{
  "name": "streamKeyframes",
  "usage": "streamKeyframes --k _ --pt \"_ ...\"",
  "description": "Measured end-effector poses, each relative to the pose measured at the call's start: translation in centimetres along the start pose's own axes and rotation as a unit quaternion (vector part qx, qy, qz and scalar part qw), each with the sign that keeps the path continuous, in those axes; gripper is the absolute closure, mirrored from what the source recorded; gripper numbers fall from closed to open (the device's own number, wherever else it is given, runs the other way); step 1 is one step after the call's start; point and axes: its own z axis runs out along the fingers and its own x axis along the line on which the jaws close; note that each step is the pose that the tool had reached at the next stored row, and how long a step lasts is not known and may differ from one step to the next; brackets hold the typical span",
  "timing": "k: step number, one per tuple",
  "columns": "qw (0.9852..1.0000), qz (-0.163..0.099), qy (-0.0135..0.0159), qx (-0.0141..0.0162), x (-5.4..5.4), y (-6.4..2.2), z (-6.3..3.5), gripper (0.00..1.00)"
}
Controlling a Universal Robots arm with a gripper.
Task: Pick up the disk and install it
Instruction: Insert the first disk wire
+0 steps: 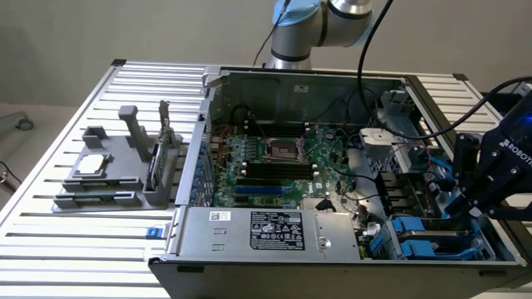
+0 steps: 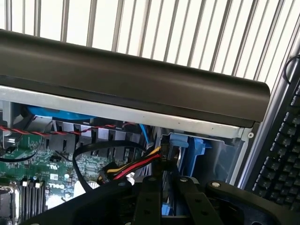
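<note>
Nearest the lens, one open computer case (image 1: 283, 93) covers the middle of the slatted table (image 1: 83, 249), reaching its near edge. One grey arm (image 1: 320, 25) rises past the far edge. One grey fixture (image 1: 116, 180) stands toward the edge at the exterior view's left. One black tool (image 1: 457, 210) dips into the case's near corner at the exterior view's right; its fingers are nearly closed. One blue-framed disk (image 1: 434, 240) lies in that corner, just beneath the tool.
</note>
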Motion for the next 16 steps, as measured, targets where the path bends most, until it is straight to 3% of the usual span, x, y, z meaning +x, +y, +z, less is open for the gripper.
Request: streamKeyframes --k 16 --pt "1.0000 0.004 0.0008 0.0003 -0.17 -0.85 0.15 0.83"
